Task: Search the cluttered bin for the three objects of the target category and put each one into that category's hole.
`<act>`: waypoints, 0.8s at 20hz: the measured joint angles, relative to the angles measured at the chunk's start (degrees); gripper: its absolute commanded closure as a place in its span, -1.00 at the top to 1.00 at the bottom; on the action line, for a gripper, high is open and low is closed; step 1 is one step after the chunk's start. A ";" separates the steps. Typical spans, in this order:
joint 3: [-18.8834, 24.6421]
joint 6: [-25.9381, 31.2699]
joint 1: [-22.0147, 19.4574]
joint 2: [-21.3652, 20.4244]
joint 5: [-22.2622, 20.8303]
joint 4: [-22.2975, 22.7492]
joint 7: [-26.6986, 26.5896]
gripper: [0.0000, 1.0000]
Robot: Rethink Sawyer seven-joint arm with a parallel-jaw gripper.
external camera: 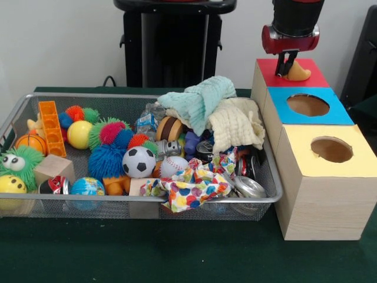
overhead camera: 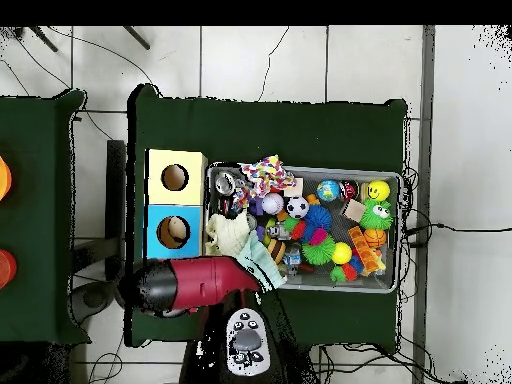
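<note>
Orange toy [external camera: 298, 73] sits on the red box [external camera: 268, 66] under the gripper [external camera: 287, 68], whose jaws seem clamped on it, though that is hard to see. Off-centre release could strand it beside the hole.

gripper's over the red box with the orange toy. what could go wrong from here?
1. The orange plush toy rests in the gripper's jaws on the red-topped box. Its hole is hidden, so alignment can't be confirmed; released off-centre, the toy may stay on the lid.
2. Cloths heaped at the wire bin's box end could hide remaining targets or snag the jaws.
</note>
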 measured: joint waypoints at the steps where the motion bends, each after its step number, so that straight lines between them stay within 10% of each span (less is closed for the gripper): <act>1: -0.11 -0.18 0.12 -0.04 0.00 0.05 0.00 -1.00; 16: -2.19 -1.62 2.41 -0.18 0.04 0.04 0.00 -1.00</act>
